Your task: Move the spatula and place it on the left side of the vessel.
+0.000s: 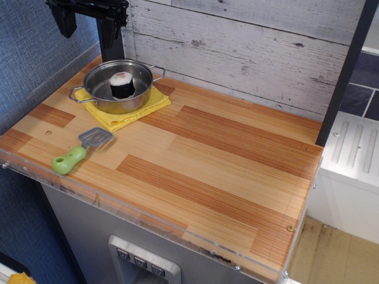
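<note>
The spatula (80, 150) lies flat on the wooden tabletop near the front left edge, its lime-green handle toward the edge and its slotted grey blade pointing toward the vessel. The vessel (118, 86), a shiny steel pot with two wire loop handles, stands at the back left on a yellow cloth (127, 112) and holds a toy sushi roll (122, 84). My gripper (87, 21) hangs at the top left, above and behind the vessel, apart from both things. Its black fingers are spread and nothing is between them.
The wooden tabletop (225, 160) has a clear plastic lip along its front edge. A whitewashed plank wall stands behind, a blue wall at the left. A dark post (346, 71) rises at the right, with a white sink unit (355, 154) beyond it.
</note>
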